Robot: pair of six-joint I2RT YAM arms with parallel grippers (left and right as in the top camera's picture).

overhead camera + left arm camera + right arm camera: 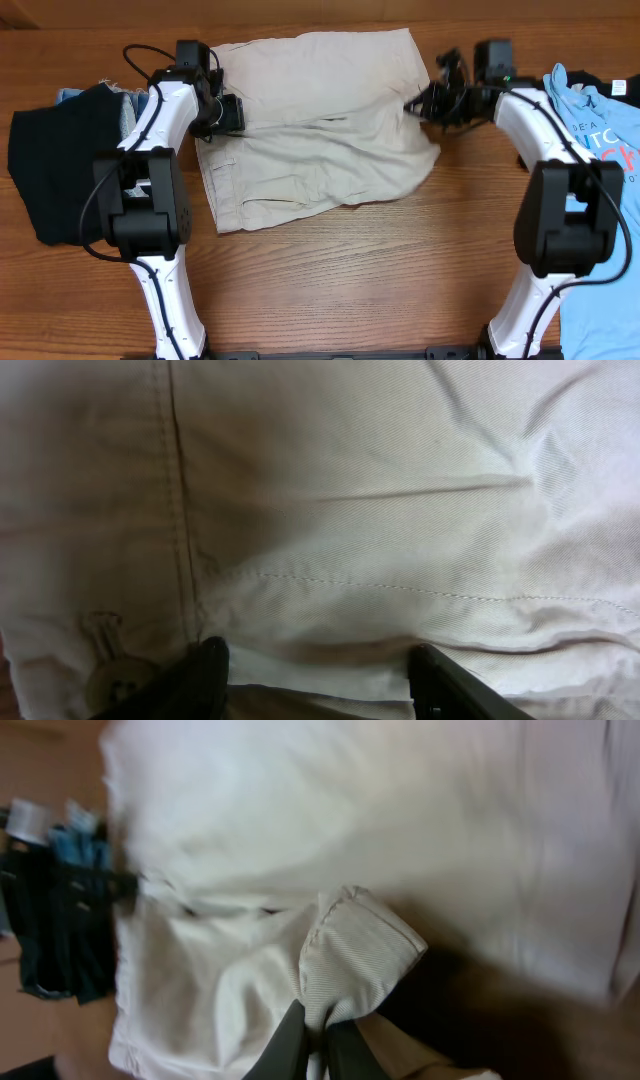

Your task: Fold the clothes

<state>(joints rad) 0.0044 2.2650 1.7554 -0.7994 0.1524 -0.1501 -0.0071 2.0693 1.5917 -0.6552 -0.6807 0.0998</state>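
Closest to the lens in the right wrist view are the two dark fingers of the right end effector (pixel 315 1020), pressed together on a turned-up hem corner (pixel 355 955) of the pale beige shorts (pixel 320 120). The corner stands a little above the rest of the cloth. I judge it is held this way so that the leg can be lifted and carried over for a fold. The left end effector (pixel 320 665) is spread wide and holds nothing. It hangs low over the waist side, close to a button (pixel 110 682) and a vertical seam, perhaps to hold that end in place or to take it, but I cannot tell if its pads touch the fabric. The shorts lie mostly flat on the wooden table (pixel 350 270), between the two arms, with the waistband toward the left arm and the legs toward the right one. Other clothes wait at the sides, probably so that the middle stays free for folding. I count one pair of shorts, one black garment (pixel 50 160) at the left edge with one piece of denim (pixel 72 95) partly under it, and one light blue shirt (pixel 590 110) with printed letters at the right edge. There are two arms and two end effectors.
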